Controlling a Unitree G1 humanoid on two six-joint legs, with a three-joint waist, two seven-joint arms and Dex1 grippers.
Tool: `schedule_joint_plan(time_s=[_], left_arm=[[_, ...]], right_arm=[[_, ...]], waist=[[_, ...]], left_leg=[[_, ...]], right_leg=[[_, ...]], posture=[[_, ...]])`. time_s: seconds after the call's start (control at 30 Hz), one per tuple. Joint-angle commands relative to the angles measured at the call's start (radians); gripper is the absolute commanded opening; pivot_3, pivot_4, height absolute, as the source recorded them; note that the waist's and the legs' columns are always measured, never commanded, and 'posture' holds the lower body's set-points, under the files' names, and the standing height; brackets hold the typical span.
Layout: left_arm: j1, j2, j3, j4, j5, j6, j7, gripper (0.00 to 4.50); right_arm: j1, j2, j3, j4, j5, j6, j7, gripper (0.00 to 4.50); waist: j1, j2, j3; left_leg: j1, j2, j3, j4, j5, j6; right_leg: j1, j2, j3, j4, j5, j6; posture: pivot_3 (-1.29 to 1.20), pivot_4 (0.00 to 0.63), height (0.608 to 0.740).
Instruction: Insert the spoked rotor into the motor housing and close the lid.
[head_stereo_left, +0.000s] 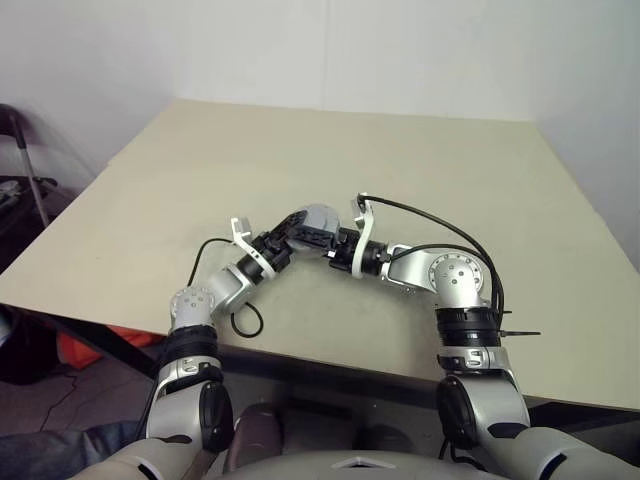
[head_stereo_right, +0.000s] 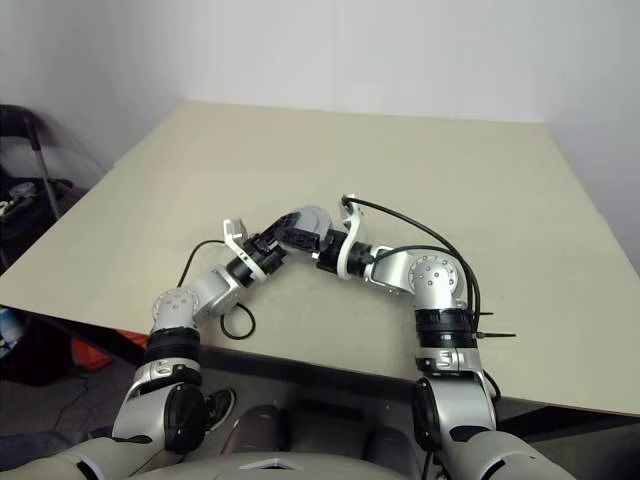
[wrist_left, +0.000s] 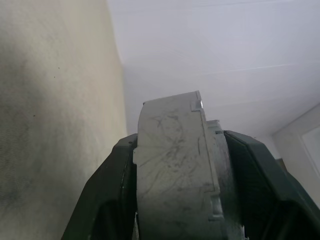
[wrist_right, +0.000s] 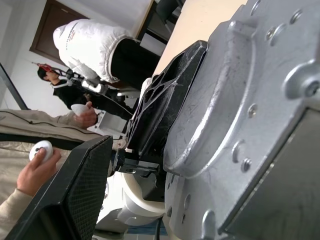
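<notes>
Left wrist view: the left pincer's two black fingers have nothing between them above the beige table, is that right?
Not quite. The left pincer is not empty: the round silver-grey metal motor housing is clamped edge-on between its two black fingers, as the left wrist view shows. It is above the beige table, as you said.

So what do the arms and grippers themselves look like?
Both arms are silver-grey metal with black joint bands. The left gripper and the right gripper have black fingers behind white plastic brackets. Thin black cables loop along each forearm. No markings are legible.
</notes>
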Motion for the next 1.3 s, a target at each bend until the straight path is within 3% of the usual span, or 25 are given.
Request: schedule_joint_plan(time_s=[0.03, 0.1, 0.43, 1.0, 1.3], left_arm=[[-0.020, 0.032, -0.012, -0.071, 0.022, -0.020, -0.001, 2.19], [-0.020, 0.034, -0.016, -0.072, 0.027, -0.020, -0.004, 2.19], [-0.026, 0.035, -0.012, -0.070, 0.045, -0.023, -0.011, 2.19], [-0.027, 0.051, 0.048, -0.072, 0.065, -0.092, -0.006, 2.19], [-0.002, 0.082, 0.161, -0.106, 0.042, -0.213, 0.061, 2.19]], right_arm=[[-0.001, -0.053, -0.067, -0.008, -0.083, -0.054, -0.076, 4.08], [0.000, -0.043, -0.080, -0.010, -0.074, -0.041, -0.088, 3.59], [-0.008, -0.027, -0.099, -0.013, -0.115, -0.032, -0.099, 0.08], [-0.014, -0.020, -0.089, -0.019, -0.238, -0.196, -0.037, 0.08], [-0.014, -0.041, -0.078, -0.009, -0.299, -0.226, -0.006, 0.08]], waist=[[0.002, 0.000, 0.000], [0.000, 0.000, 0.000], [-0.002, 0.000, 0.000], [-0.002, 0.000, 0.000], [-0.009, 0.000, 0.000]], left_leg=[[0.000, 0.000, -0.001, 0.000, 0.000, 0.000], [0.000, 0.000, -0.001, 0.001, 0.000, 0.000], [-0.001, 0.000, -0.001, 0.002, 0.000, 0.000], [-0.001, 0.000, -0.001, 0.003, 0.000, 0.000], [-0.001, 0.001, -0.001, 0.003, 0.000, 0.000]], right_leg=[[0.001, 0.000, 0.000, 0.000, 0.000, 0.000], [0.000, 0.000, 0.000, 0.000, 0.001, 0.001], [0.000, 0.000, 0.000, 0.001, 0.001, 0.001], [0.000, 0.000, 0.000, 0.001, 0.001, 0.001], [0.000, 0.000, 0.000, 0.001, 0.002, 0.001]], posture=[[0.00, 0.000, 0.740], [0.00, 0.000, 0.740], [0.00, 0.000, 0.740], [0.00, 0.000, 0.740], [0.00, 0.000, 0.740]])
